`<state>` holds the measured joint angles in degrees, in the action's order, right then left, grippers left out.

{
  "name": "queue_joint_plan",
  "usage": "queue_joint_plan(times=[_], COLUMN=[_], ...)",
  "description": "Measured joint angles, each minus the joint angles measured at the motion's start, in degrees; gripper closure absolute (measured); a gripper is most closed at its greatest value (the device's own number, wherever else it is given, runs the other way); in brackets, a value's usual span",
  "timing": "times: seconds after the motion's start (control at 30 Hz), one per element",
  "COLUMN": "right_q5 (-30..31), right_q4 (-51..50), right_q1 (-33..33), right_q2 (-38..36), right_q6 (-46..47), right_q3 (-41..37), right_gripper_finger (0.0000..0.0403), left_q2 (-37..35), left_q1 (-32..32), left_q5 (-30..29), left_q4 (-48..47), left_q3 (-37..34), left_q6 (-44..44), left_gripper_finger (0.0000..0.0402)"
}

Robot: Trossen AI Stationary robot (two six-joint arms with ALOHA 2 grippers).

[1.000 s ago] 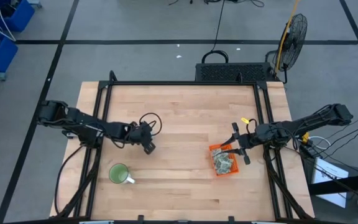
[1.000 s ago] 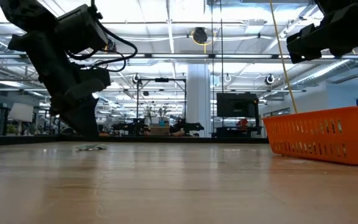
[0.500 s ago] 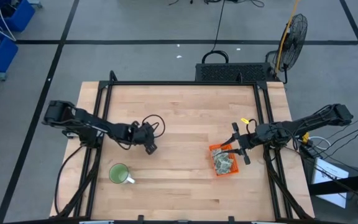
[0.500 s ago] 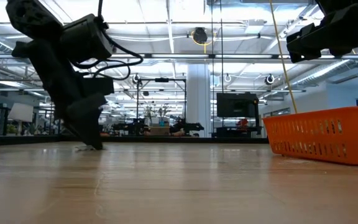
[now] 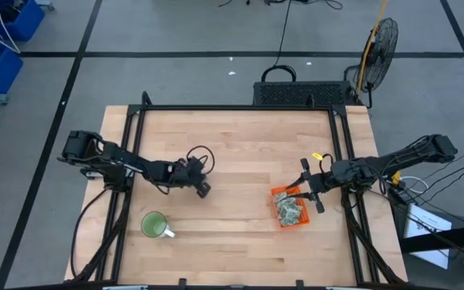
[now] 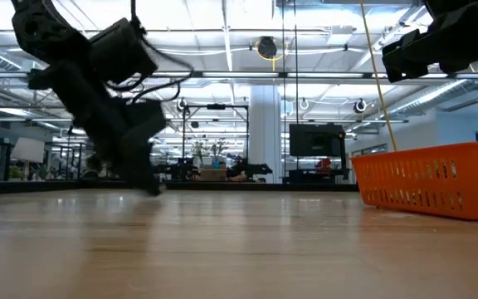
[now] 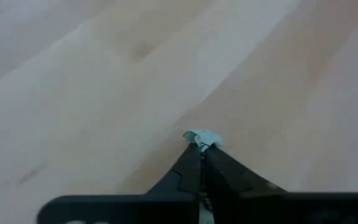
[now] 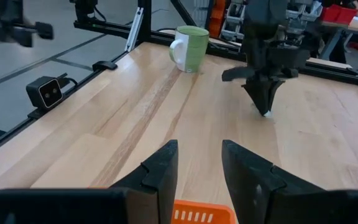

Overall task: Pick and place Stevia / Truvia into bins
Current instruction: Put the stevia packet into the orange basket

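Observation:
My left gripper is low over the table's middle left, shut on a small pale sachet. It also shows in the low view and in the right wrist view. The orange tray stands on the table at the middle right and holds several pale green and white sachets. My right gripper hangs open and empty just above the tray's far right edge. My left gripper pinches the sachet between its two fingertips; only a small crumpled end sticks out past them. The fingers slant down toward the table's right side. The sachet is close over the wood; whether it touches the table, I cannot tell.
A green mug stands near the table's front left, also in the right wrist view. Bare wood lies between my left gripper and the tray. Black frame rails run along the table's edges.
My left gripper has gone toward the table's right edge, toward the tray. The sachet that lay on the table beside it a second ago no longer lies there and is now at its fingertips. My right gripper has kept still.

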<state>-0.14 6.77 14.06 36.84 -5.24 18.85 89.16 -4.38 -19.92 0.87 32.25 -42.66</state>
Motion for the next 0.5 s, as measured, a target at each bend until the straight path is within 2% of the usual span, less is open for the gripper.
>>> queue_joint_plan(times=[0.1, 0.2, 0.33, 0.47, 0.5], right_q5=[0.0, 0.0, 0.0, 0.0, 0.0], right_q4=[0.9, 2.8, 4.0, 5.3, 5.5], right_q1=[0.0, 0.0, 0.0, 0.0, 0.0], right_q2=[0.0, 0.0, 0.0, 0.0, 0.0], right_q6=[0.0, -0.1, -0.7, -1.6, -1.6], right_q3=[0.0, 0.0, 0.0, 0.0, 0.0], right_gripper_finger=[0.0284, 0.0284, 0.0284, 0.0284, 0.0284], left_q2=[-0.3, 1.2, 5.8, 15.0, 17.6], left_q1=[-0.1, -0.5, -1.7, -2.1, -2.1], left_q5=[2.6, 3.2, 2.5, 2.6, 4.2], left_q4=[12.2, 22.5, 24.5, 24.0, 24.1], left_q3=[0.1, 1.7, 10.6, 22.7, 26.4], left_q6=[0.2, 2.8, 10.3, 18.0, 19.9], left_gripper_finger=[0.0394, 0.0378, 0.0358, 0.0359, 0.0360])
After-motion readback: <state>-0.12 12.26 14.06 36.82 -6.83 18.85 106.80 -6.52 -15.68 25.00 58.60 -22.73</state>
